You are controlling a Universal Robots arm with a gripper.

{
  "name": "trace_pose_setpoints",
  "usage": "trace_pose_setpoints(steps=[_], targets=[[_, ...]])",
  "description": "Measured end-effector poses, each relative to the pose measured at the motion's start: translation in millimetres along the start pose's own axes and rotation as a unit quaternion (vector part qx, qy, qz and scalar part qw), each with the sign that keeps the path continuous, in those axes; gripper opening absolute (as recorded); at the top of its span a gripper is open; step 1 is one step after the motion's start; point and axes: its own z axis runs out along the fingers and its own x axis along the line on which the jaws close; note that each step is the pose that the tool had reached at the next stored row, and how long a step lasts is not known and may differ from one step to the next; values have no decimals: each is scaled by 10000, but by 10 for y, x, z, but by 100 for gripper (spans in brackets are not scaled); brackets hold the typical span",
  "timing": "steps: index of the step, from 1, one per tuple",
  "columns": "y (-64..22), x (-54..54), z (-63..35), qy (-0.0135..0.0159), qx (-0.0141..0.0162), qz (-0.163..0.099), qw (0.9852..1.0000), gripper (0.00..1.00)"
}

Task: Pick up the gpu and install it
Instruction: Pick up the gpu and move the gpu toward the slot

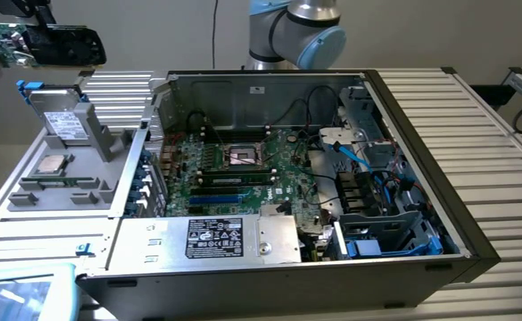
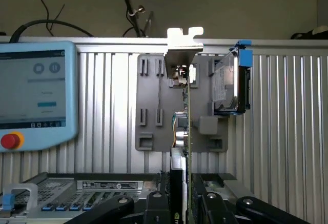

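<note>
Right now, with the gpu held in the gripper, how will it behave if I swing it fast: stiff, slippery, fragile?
Probably stiff: the gpu stands straight and edge-on in the gripper, without sag. Likely unbalanced, given the black cooler on one face and the metal bracket at its far end, so it may pivot. Its bare circuit board looks fragile against knocks.

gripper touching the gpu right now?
Touching. Wrist view: the gpu stands edge-on, pinched between the gripper's two fingers. In the exterior view it hangs in mid-air from the gripper.
</note>
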Motion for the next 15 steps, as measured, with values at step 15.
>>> trace_pose_setpoints(steps=[15], targets=[[-75, -1, -4, 21, 57, -10, 10000, 28]])
